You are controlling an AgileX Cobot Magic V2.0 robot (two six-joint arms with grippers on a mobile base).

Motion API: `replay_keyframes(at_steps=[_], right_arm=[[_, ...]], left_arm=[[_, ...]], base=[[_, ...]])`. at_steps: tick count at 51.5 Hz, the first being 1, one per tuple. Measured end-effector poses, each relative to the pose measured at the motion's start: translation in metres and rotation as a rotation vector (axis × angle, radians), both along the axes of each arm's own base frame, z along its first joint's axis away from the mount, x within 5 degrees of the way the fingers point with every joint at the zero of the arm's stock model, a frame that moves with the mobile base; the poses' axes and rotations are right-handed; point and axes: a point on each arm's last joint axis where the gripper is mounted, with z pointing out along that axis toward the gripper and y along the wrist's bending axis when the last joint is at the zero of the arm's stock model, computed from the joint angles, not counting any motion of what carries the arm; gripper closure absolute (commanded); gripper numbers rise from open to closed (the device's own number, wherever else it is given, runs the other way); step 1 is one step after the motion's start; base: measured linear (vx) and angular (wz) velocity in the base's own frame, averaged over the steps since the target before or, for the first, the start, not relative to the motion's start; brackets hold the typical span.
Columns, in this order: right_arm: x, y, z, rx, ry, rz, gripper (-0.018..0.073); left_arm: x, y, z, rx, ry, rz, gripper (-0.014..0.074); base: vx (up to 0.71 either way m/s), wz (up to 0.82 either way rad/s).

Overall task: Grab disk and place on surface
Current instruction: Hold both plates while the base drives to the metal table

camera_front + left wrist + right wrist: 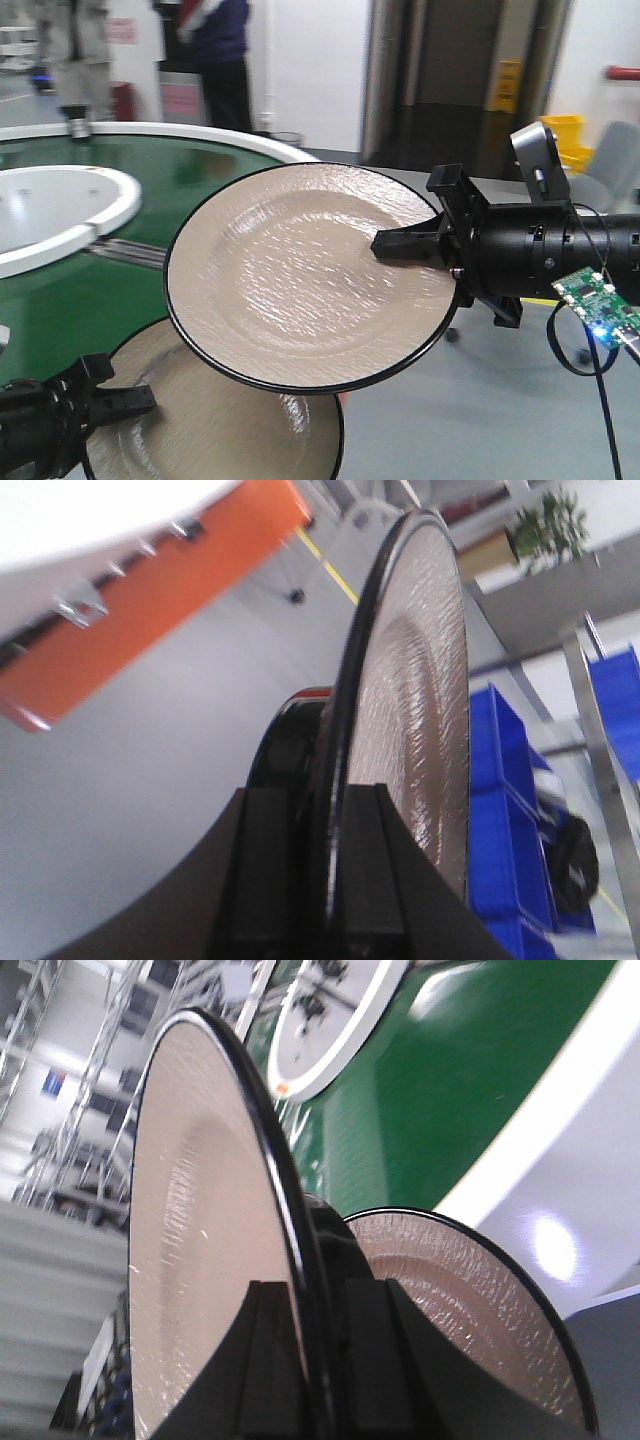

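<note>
Two beige disks with black rims are in the air, each shaped like a plate. The upper disk (300, 275) tilts toward the front camera, and my right gripper (400, 245) is shut on its right rim. In the right wrist view that disk (200, 1240) stands edge-on between the fingers of the right gripper (320, 1360). The lower disk (220, 430) is partly hidden behind the upper one; my left gripper (130, 400) is shut on its left rim. The left wrist view shows it edge-on (415, 710) in the left gripper (320, 880). The dark taped tabletop is out of view.
The green conveyor belt (60, 300) with its white outer rim (200, 135) and white inner ring (50, 210) curves behind the disks at left. A bare circuit board (600, 305) and cable hang off the right arm. People stand at the back. Blue crates (500, 800) are stacked nearby.
</note>
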Motion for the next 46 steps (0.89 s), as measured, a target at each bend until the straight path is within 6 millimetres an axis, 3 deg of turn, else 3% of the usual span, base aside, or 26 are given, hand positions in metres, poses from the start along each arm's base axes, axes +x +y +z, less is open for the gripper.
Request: replay_keyframes(at_steps=[20, 46], right_arm=[[0.0, 0.0, 0.0, 0.0, 0.0, 0.0, 0.0564], [-0.0001, 0.0, 0.0, 0.0, 0.0, 0.001, 0.0564]], left_arm=[[-0.0002, -0.0004, 0.0001, -0.001, 0.0, -0.004, 0.0595], [-0.0002, -0.0006, 0.0, -0.001, 0.0, -0.004, 0.0595]], base=[[-0.04, -0.64], [0.13, -0.4]])
